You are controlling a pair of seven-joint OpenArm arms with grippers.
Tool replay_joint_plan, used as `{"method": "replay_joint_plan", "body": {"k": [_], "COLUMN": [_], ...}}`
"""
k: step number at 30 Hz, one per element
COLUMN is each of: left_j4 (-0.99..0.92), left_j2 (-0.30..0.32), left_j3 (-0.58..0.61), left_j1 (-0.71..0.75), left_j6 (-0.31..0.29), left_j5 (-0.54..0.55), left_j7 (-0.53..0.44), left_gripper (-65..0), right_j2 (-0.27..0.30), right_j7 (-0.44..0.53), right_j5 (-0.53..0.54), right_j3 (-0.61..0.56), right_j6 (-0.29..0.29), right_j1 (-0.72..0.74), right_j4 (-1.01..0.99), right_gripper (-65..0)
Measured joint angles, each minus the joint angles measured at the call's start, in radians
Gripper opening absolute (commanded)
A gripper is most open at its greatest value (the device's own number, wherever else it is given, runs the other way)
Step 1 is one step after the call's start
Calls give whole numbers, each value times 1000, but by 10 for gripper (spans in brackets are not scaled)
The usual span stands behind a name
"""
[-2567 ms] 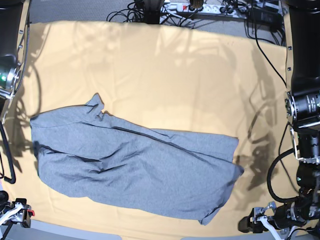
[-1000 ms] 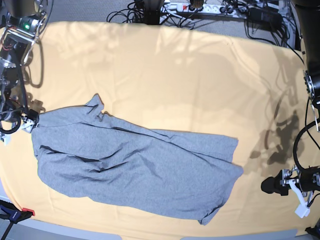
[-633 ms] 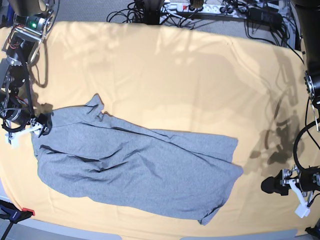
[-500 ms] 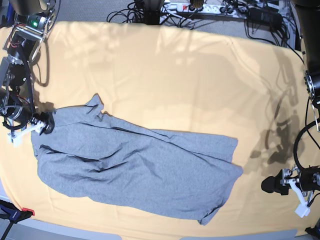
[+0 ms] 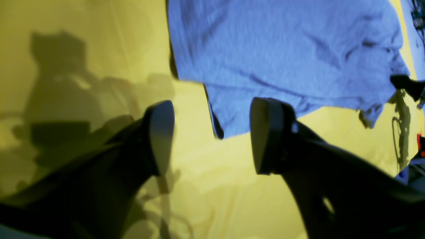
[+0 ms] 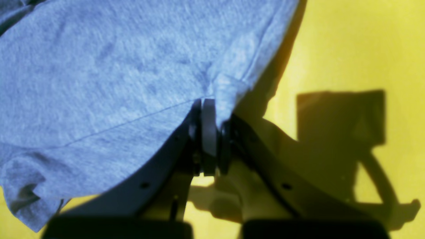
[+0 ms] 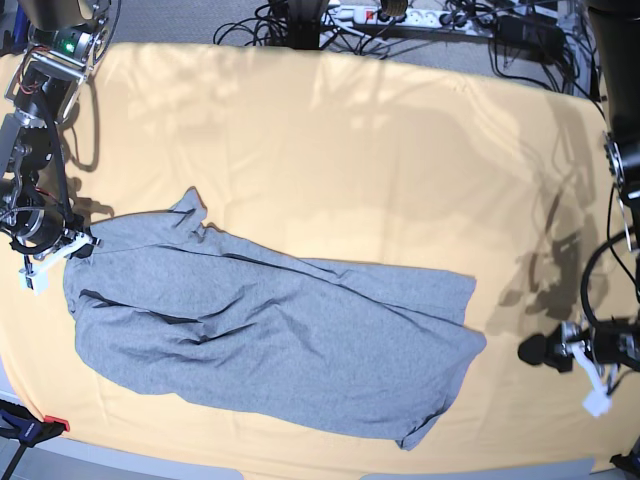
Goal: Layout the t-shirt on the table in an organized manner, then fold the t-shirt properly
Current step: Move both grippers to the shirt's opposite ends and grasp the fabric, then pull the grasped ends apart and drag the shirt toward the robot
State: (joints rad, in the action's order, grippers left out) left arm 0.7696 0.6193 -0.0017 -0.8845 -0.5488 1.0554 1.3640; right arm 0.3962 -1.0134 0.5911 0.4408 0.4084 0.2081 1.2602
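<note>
The grey t-shirt looks light and limp, best taken at hems; right tool pinches its edge, left tool gapes above the surface, seemingly empty

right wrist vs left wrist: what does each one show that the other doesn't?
Right wrist only: the right gripper shut on the t-shirt at its edge.
Left wrist only: the left gripper open over bare table, close to a shirt corner but not touching it.
Both: grey shirt lying on the yellow cloth, gripper shadows.
</note>
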Motion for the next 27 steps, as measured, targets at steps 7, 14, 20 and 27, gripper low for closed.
{"method": "replay_joint_plan", "body": {"k": [7, 14, 20, 27], "left_j4": [-1, -1, -1, -1], "left_j2": [-2, -7, -42, -127], "left_j3": [0, 0, 0, 0], "left_j1": [146, 228, 250, 251], "left_j6": [3, 2, -13, -33], "left_j5": [10, 8, -61, -206], "left_j7": [2, -37, -184, -400], "left_gripper": [-201, -201, -200, -200], "right_j2": [0, 0, 0, 0], "right_j7": [0, 0, 0, -4], "right_j5": [0, 0, 0, 0], "right_j3": [0, 0, 0, 0], "right_j6": [0, 0, 19, 22], "right_j1": [0, 0, 0, 0], "right_j4": [0, 0, 0, 0], "right_gripper": [-650, -650, -650, -650]}}
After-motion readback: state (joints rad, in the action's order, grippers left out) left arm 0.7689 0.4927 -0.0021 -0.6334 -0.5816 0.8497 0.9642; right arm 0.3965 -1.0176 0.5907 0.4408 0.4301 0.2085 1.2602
